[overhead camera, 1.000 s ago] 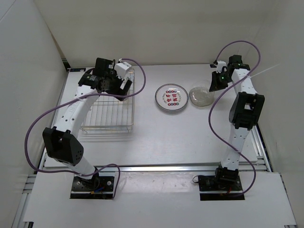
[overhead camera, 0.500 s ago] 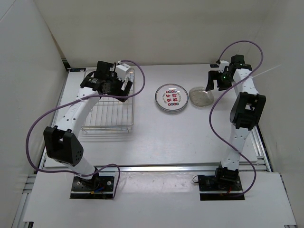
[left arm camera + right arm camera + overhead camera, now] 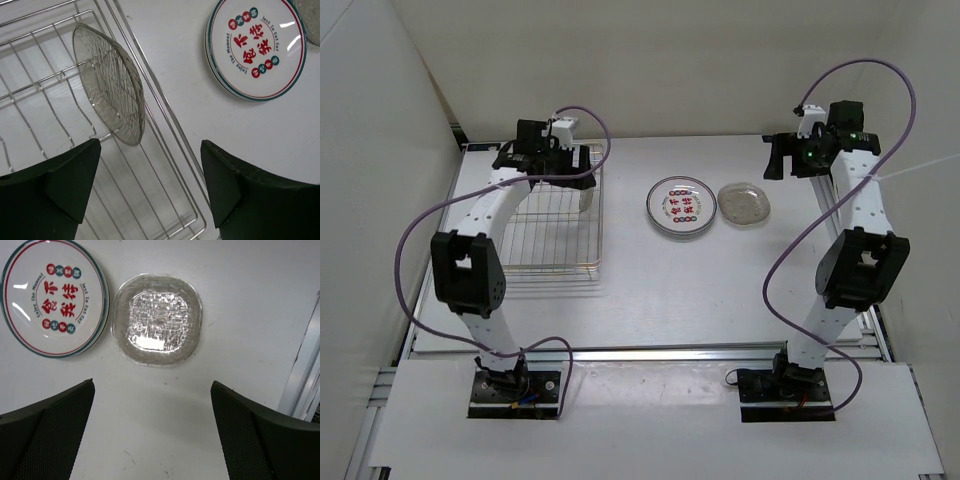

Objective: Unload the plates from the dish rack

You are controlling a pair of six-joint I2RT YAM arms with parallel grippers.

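One rack (image 3: 545, 240) sits nearest, filling the 9 o'clock side of the bench (image 3: 720, 290). Toward its far end a clear racked plate (image 3: 107, 85) stands on edge between the wire dividers, tilted, just inside the rack's 3 o'clock rail. The left end effector (image 3: 150, 185) hovers over that rail, fingers spread wide and holding nothing. In its wrist view the racked plate lies at 11 o'clock from the gap, touched by neither finger. Farther across, two plates lie flat on the bench outside the rack. A printed plate (image 3: 680, 208), white with a green rim and red characters, sits near the bench centre. A squarish glass plate (image 3: 744, 203) lies just beside it at its 3 o'clock; whether the rims touch I cannot tell. Farthest, at 1 o'clock on the bench, the right end effector (image 3: 152, 435) hangs above the surface, released and empty, with the glass plate at 12 o'clock ahead of its spread fingers.
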